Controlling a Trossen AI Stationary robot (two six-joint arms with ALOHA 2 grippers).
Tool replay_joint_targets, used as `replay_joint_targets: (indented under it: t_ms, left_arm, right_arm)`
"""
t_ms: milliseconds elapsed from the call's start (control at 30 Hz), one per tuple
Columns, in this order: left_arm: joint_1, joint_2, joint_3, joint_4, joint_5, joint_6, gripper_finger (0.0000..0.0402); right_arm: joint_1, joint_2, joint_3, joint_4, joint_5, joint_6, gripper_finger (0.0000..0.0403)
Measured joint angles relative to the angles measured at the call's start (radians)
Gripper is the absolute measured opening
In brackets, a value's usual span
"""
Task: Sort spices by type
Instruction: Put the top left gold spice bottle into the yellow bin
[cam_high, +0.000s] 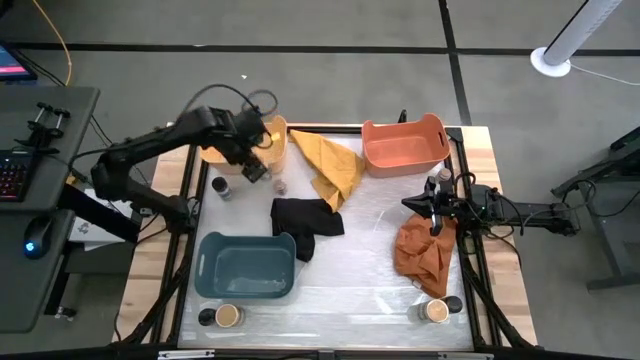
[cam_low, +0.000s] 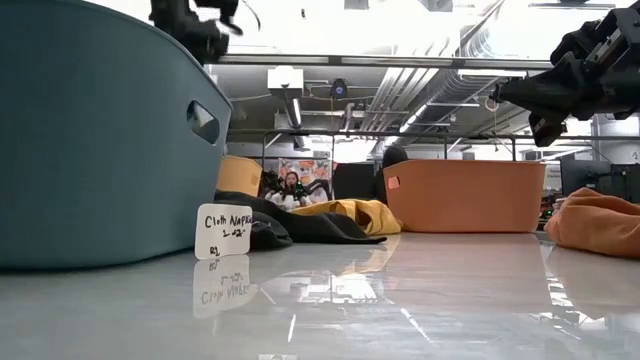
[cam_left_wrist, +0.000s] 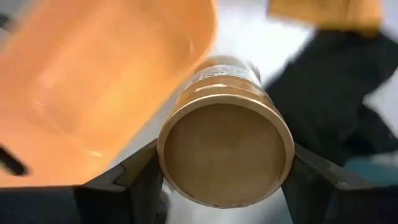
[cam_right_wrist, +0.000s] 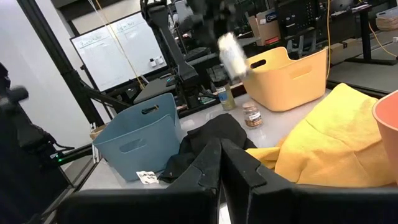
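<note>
My left gripper (cam_high: 256, 163) hangs beside the yellow bin (cam_high: 240, 140) at the far left, shut on a tan-topped spice jar (cam_left_wrist: 225, 152). The right wrist view shows that jar (cam_right_wrist: 231, 55) in the air above the table. A dark-topped jar (cam_high: 222, 187) and a small brownish-topped jar (cam_high: 279, 185) stand on the table just near of the gripper. Two jars (cam_high: 220, 316) stand at the near left and two more (cam_high: 442, 309) at the near right. My right gripper (cam_high: 412, 205) waits shut above the orange cloth (cam_high: 425, 252), touching nothing. My left gripper pinches the tan-topped jar between its two fingers (cam_left_wrist: 140, 183), one on each side of the jar's lid end (cam_left_wrist: 171, 134). The fingers come from above, pointing steeply down. The jar is lifted clear of the table and tilted, lid end up.
A blue bin (cam_high: 212, 262) stands at the near left and an orange bin (cam_high: 405, 158) at the far right. A yellow cloth (cam_high: 332, 165) and a black cloth (cam_high: 305, 222) lie in the middle. A small label card (cam_low: 223, 231) leans by the blue bin.
</note>
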Motion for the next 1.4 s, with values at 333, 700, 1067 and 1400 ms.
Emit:
replay_joint_targets:
  t_ms: [333,700,1067,1400]
  left_arm:
    - [0.171,-0.005,0.026,-0.072,-0.276,0.008,0.0236]
    - [0.424,0.102,0.027,-0.150,-0.227,0.005,0.0235]
    - [0.515,0.269,0.027,-0.054,-0.101,0.024,0.0240]
    - [0.510,0.325,0.026,-0.048,-0.098,-0.003,0.0261]
  right_arm:
    - [0.000,0.000,0.000,0.000,0.000,0.000,0.0003]
    - [0.000,0.000,0.000,0.000,0.000,0.000,0.0003]
    - [0.000,0.000,0.000,0.000,0.000,0.000,0.0003]
    - [0.000,0.000,0.000,0.000,0.000,0.000,0.0003]
